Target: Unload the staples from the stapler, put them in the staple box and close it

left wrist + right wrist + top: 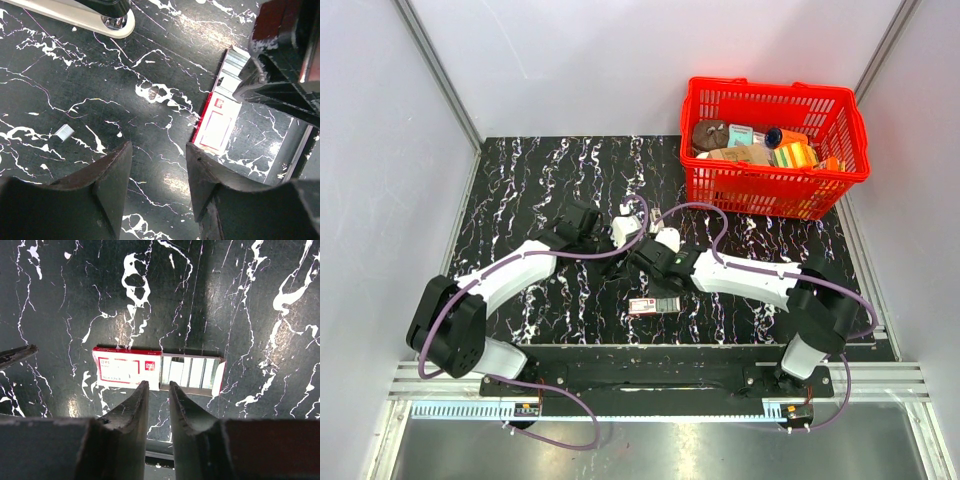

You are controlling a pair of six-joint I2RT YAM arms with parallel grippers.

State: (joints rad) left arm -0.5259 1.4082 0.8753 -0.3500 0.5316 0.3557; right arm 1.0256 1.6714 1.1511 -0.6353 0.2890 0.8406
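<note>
Left fingers (110,190) fill the bottom of the left wrist view, moderately apart, nothing between them. The staple box (217,125) sits just beside the right-hand finger, its tray slid partly out. The stapler (85,21) lies at the top left edge, well apart from the fingers and cut off by the frame, so I can't tell if its magazine is open or empty. A short loose strip of staples (64,132) lies on the counter (150,60) between stapler and fingers. It's likely already out of the stapler, so the unload looks at least partly done. What's left can't be judged from here.

Right wrist: right fingers (127,420) narrow, almost together, holding nothing, with tips just over the box's near edge. Metal strips show in the open tray. No stapler in this view. The dark tip at the left edge is probably a left finger.

Top view: both arms meet mid-counter above the staple box. A red basket (770,195) of clutter sits at the far right. The stapler is too small to pick out with confidence.
</note>
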